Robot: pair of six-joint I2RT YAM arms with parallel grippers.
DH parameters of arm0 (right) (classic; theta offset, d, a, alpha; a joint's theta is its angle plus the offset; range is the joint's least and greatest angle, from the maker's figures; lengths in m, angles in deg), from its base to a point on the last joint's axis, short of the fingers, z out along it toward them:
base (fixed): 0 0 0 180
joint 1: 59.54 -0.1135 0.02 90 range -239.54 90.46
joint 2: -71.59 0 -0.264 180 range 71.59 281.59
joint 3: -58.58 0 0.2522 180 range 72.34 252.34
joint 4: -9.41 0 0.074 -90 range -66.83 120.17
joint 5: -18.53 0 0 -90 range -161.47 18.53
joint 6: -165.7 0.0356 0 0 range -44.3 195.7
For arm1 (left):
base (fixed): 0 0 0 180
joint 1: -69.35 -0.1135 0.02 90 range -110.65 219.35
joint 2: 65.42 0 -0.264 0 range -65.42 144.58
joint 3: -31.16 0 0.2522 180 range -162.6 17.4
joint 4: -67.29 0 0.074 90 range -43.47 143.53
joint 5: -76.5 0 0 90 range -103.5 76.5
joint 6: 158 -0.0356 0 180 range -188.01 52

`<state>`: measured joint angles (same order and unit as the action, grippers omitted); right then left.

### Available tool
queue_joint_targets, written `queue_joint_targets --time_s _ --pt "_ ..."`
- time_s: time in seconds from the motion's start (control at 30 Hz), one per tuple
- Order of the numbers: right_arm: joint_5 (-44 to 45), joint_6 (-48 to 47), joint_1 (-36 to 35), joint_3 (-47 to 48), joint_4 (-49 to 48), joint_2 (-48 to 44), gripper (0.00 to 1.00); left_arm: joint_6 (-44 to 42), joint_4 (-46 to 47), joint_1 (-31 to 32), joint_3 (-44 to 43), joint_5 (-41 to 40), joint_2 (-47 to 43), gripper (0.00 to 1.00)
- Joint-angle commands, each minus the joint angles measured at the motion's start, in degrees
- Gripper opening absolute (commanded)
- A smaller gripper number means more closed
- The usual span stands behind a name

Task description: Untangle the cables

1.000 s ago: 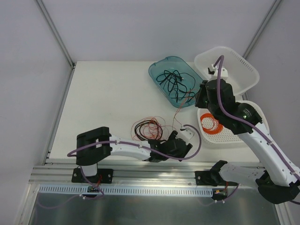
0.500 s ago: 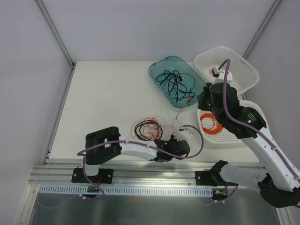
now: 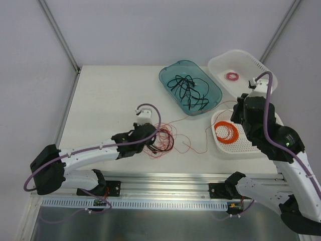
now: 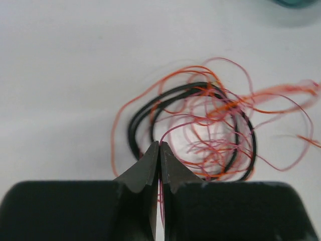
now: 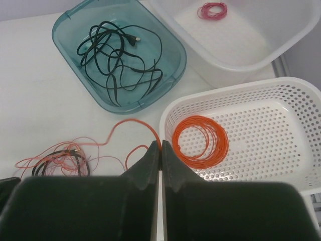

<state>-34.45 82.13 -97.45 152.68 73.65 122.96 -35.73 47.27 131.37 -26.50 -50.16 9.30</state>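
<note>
Pinching shut on a hair-thin red wire (image 4: 173,131), your left gripper (image 4: 159,146) sits at the near edge of the cables (image 3: 159,138), a loose tangle on the table (image 3: 110,95) just ahead of its tips. Your right gripper (image 5: 160,146), likewise closed on a red strand (image 5: 135,123), lies well to the tangle's right, so that strand runs left-right between the arms. No writing is readable.

The left gripper (image 4: 159,145) has swung from the right of the loose tangle of thin red wires and black cord (image 3: 161,139) to its left. The right gripper (image 5: 160,145) has drawn back over the perforated white plastic basket (image 3: 251,150).
</note>
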Motion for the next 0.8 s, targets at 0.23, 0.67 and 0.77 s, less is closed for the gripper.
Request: queue_joint_targets --time_s 0.23,0.67,0.77 --pt "2.9 -4.4 0.9 6.3 2.3 -4.1 0.01 7.2 -8.9 -28.8 8.9 7.8 -8.3 0.0" --pt "-4.1 -10.2 0.9 16.7 1.0 -0.9 0.01 6.5 -10.2 -42.2 7.6 17.3 -5.1 0.0" --pt "-3.9 -12.7 0.8 22.3 1.1 1.9 0.01 5.4 -10.4 -42.2 7.8 18.6 -6.2 0.05"
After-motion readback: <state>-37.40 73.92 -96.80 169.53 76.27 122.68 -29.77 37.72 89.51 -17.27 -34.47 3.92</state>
